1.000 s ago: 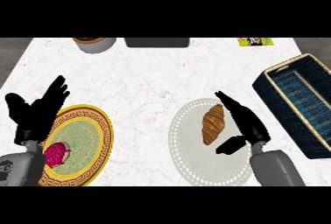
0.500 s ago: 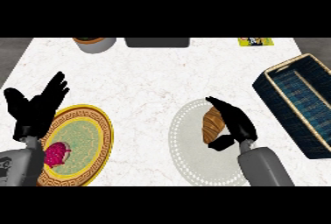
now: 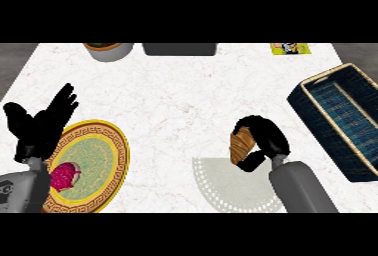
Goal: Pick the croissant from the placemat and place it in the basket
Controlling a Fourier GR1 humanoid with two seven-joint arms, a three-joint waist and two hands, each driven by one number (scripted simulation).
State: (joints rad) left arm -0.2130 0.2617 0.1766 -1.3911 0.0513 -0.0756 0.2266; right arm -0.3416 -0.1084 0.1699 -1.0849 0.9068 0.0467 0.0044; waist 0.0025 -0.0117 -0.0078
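Right hand point(image 3: 267, 141) closed round golden-brown croissant point(image 3: 240, 147) since half-second ago, not yet lifted off round white lace placemat point(image 3: 229, 187). Carry toward dark-blue woven basket point(image 3: 319, 107), frame right, remained. Left hand point(image 3: 40, 122) open, resting, frame left.

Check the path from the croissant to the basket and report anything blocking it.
Nothing visible blocks it. The right hand is curled round the croissant, and only bare counter lies between it and the basket to the right.

White marbled tabletop point(image 3: 184, 90); dark blue basket point(image 3: 341, 117) with tan rim; golden-brown croissant point(image 3: 240, 146); yellow key-patterned plate point(image 3: 92, 170), perhaps pale green centre; pale grey placemat point(image 3: 229, 187)
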